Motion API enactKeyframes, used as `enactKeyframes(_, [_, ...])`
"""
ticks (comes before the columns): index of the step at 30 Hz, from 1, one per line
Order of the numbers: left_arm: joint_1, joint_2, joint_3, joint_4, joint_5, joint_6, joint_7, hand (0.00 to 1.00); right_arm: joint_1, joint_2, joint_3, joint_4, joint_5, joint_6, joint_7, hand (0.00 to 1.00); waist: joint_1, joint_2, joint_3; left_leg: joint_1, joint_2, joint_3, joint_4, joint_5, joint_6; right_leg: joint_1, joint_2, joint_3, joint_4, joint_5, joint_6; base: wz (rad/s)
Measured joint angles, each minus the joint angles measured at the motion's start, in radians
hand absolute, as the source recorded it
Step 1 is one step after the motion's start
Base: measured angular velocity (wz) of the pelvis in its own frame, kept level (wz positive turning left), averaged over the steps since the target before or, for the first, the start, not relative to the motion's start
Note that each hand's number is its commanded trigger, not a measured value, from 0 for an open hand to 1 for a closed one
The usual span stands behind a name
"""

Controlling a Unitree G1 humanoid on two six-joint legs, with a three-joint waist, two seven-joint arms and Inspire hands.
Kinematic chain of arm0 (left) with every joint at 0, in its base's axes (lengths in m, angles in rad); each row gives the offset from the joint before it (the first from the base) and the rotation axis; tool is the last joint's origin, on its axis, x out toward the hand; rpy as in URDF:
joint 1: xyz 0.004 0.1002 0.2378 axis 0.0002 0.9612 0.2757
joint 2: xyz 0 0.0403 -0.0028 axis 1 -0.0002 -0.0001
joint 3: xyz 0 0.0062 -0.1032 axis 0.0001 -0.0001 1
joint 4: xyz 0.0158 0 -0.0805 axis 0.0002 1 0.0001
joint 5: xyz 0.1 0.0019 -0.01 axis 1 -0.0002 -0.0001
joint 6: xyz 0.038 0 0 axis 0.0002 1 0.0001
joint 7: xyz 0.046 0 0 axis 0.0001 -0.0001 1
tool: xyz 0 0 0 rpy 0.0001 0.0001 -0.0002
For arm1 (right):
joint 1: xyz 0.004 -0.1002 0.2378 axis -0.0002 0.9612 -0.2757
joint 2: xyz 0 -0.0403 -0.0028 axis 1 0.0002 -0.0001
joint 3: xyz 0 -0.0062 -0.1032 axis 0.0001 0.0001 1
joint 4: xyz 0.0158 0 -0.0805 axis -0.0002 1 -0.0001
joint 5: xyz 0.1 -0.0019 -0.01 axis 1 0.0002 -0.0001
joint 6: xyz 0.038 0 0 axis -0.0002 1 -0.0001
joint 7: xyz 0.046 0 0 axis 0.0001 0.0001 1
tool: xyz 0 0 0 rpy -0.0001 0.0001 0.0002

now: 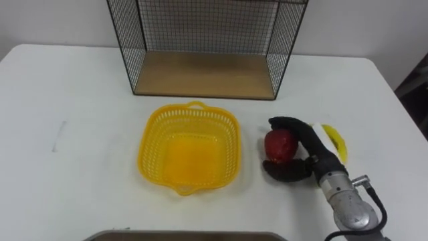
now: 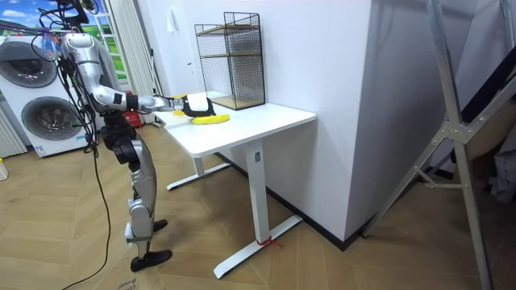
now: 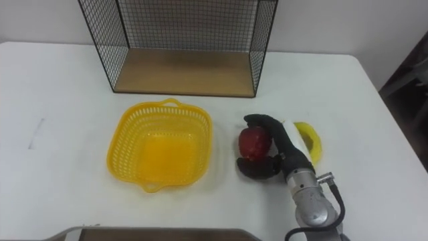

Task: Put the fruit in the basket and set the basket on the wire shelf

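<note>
The white surface (image 1: 67,87) fills most of the eye views. On its left side there is a faint grey mark (image 1: 60,134). In the middle sits the yellow basket (image 1: 155,144), with nothing in it. Behind it, at the top of the frame, stands the wire shelf (image 1: 204,73), which has a wooden floor and black wire walls. The basket is near the shelf but does not touch it.

Just right of the basket is the red fruit (image 1: 279,144). The right robot hand (image 1: 313,148) comes in from the lower right and is wrapped round it. Its fingers curl over the top of the fruit and its thumb curls under. The fruit is down by the surface, beside the basket and not in it. A banana (image 1: 336,139) lies flat on the surface right behind the hand, at the right of the frame.

In the room view, two washing machines (image 2: 28,64) stand at the far left. The robot stands next to them on a wood floor (image 2: 322,258), at the left end of the surface, with its right arm held out over it. A white wall (image 2: 419,121) is to the right of the surface. A grey metal stand (image 2: 451,137) leans at the far right.
</note>
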Motion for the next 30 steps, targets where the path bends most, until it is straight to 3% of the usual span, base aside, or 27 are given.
enactKeyframes(13, [-0.015,0.001,0.0,0.001,0.001,0.0,0.008,0.0,-0.028,0.003,-0.001,0.026,0.034,0.007,-0.04,1.0,0.002,-0.009,0.0013,0.002,0.0,0.001,-0.003,0.0,0.0,0.0,-0.001,-0.011,-0.002,0.0,0.001,0.0])
enactKeyframes(18, [-0.015,-0.001,0.001,0.02,0.0,-0.003,0.031,0.0,-0.019,0.003,0.0,0.003,0.094,0.015,-0.034,1.0,0.007,-0.02,0.0032,0.001,0.001,0.012,-0.004,0.0,0.0,-0.007,0.001,0.007,-0.001,0.0,0.001,-0.04])
enactKeyframes(23, [-0.015,-0.008,0.0,0.043,-0.003,-0.005,0.041,0.0,0.021,0.004,-0.001,-0.113,0.182,0.027,-0.02,1.0,0.002,-0.009,0.0086,0.001,0.001,0.018,-0.004,0.0,0.0,-0.008,0.001,0.016,0.001,0.001,0.001,-0.06])
enactKeyframes(30, [-0.014,-0.008,-0.002,0.044,-0.002,-0.013,0.04,0.0,0.019,0.003,-0.003,-0.337,0.209,0.027,-0.009,1.0,0.006,-0.003,0.008,0.024,0.001,0.028,-0.018,0.001,0.001,0.002,0.001,0.026,-0.001,0.001,0.001,-0.04])
